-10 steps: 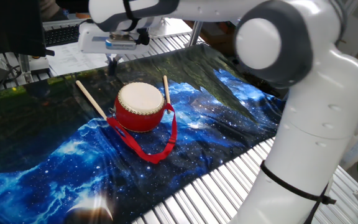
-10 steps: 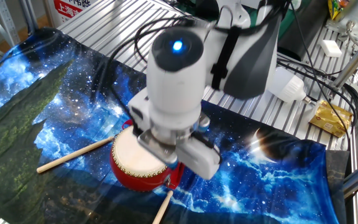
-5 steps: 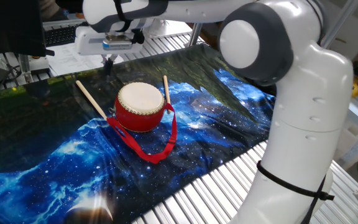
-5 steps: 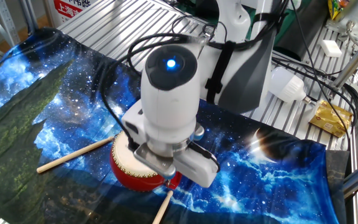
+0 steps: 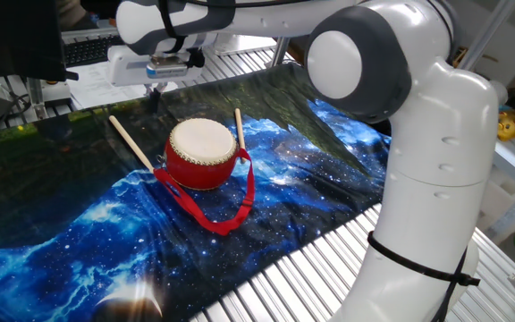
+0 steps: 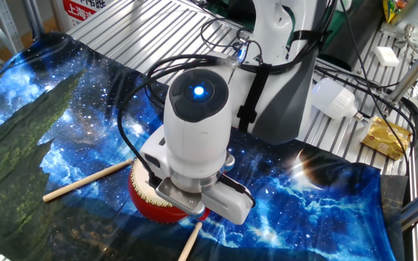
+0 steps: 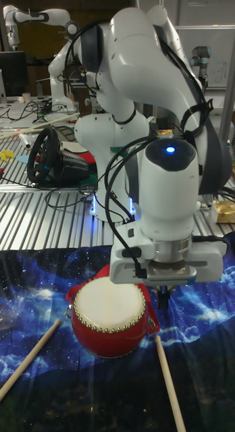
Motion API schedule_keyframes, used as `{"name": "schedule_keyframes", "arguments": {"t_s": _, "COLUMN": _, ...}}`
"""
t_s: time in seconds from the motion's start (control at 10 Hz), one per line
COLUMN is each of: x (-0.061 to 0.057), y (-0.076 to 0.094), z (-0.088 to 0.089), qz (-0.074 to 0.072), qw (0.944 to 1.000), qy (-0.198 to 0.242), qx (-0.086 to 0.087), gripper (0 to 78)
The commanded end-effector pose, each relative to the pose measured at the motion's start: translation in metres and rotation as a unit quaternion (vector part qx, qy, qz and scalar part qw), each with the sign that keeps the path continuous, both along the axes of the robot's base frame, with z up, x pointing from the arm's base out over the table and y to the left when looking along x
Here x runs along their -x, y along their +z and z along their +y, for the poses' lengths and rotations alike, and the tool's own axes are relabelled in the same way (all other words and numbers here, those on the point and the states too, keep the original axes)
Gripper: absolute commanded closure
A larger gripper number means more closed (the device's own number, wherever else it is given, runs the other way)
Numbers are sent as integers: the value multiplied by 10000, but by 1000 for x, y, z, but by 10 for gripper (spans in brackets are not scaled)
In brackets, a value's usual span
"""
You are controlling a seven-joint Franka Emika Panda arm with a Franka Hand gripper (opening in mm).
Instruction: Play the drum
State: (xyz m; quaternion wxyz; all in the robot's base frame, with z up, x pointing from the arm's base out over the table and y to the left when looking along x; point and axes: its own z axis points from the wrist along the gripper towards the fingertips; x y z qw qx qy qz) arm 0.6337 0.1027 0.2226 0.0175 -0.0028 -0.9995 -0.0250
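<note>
Two sticks point(image 5: 130, 141) lie untouched beside the drum point(image 5: 202, 153) — nothing played yet — gripper point(image 5: 156, 89) hovers beyond, empty, fingers seemingly together.

drum point(image 5: 202, 154): red, cream top | cloth point(image 5: 329, 170): blue galaxy print | sticks point(image 5: 130, 141): seemingly pale wood

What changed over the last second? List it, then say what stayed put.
The arm swung leftward in the one fixed view, carrying the gripper a little further left, beyond the drum on the far side. It has taken hold of nothing. The drum, its red strap and both wooden sticks lie exactly where they were on the galaxy-print cloth.
</note>
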Motion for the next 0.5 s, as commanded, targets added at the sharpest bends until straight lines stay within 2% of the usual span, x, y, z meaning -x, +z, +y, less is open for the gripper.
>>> {"name": "schedule_keyframes", "arguments": {"t_s": 0.1, "x": -2, "y": -15, "z": 0, "qz": -10, "qw": 10000, "qy": 4, "qx": -11, "gripper": 776}}
{"name": "schedule_keyframes", "arguments": {"t_s": 0.5, "x": -2, "y": -14, "z": 1, "qz": -23, "qw": 10000, "qy": -58, "qx": 10, "gripper": 776}}
